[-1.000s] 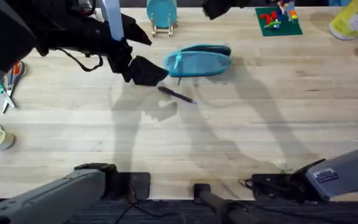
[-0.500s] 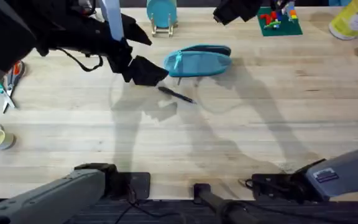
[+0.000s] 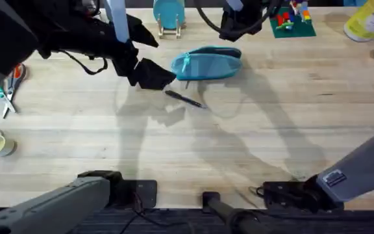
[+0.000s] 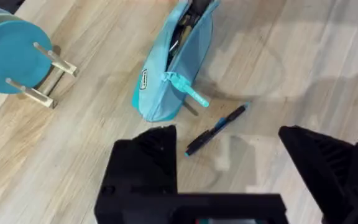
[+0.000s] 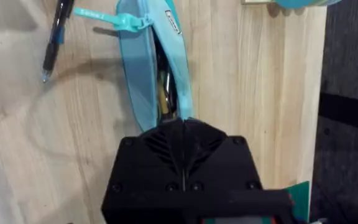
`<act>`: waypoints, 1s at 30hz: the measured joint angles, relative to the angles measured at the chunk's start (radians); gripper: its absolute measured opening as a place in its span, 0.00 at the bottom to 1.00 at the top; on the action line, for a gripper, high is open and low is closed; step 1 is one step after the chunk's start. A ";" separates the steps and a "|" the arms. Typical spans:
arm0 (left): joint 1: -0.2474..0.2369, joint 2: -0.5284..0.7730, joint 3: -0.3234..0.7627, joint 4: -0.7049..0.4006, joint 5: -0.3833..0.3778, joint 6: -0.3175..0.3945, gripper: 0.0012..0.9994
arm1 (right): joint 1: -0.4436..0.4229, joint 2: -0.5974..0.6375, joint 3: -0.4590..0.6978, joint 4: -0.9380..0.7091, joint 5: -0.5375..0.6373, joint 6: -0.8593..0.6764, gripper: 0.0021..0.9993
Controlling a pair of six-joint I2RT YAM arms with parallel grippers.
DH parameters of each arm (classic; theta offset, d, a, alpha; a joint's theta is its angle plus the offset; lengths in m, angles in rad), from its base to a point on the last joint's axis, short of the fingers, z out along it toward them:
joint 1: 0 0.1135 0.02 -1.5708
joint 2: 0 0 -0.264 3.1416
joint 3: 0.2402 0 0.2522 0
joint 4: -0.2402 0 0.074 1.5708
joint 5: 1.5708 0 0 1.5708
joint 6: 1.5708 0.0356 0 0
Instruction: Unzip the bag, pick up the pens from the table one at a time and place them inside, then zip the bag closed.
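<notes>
Turquoise bag (image 3: 206, 64) lies unzipped; pen (image 3: 184, 99) just beside.

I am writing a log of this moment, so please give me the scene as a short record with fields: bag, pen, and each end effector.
bag: turquoise pouch lying on the table, zipper open, dark items visible inside
pen: one dark pen on the table beside the bag, not held
left end effector: open, fingers either side of the pen, above it
right end effector: fingers together at the far end of the bag's opening
</notes>
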 joint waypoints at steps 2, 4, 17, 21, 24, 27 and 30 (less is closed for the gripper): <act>0.000 0.000 0.000 0.000 0.000 0.000 0.99 | 0.000 0.000 0.000 0.001 0.000 -0.015 0.03; 0.000 0.000 0.000 0.000 0.000 0.000 0.99 | 0.000 0.000 0.000 0.003 0.000 -0.026 0.03; 0.000 0.000 0.000 0.000 0.000 0.000 0.99 | 0.000 0.004 0.000 -0.002 -0.023 -0.040 0.03; 0.000 0.000 0.000 0.000 0.000 0.000 0.99 | 0.000 0.032 0.000 -0.002 -0.023 -0.040 0.03; 0.000 0.000 0.000 0.000 0.000 0.000 0.99 | 0.000 0.067 0.000 -0.004 -0.023 -0.040 0.03; 0.000 0.000 0.000 0.000 0.000 0.000 0.99 | 0.000 0.100 0.000 -0.005 -0.023 -0.040 0.03; 0.000 0.000 0.000 0.000 0.000 0.000 0.99 | 0.000 0.123 0.000 -0.005 -0.023 -0.040 0.03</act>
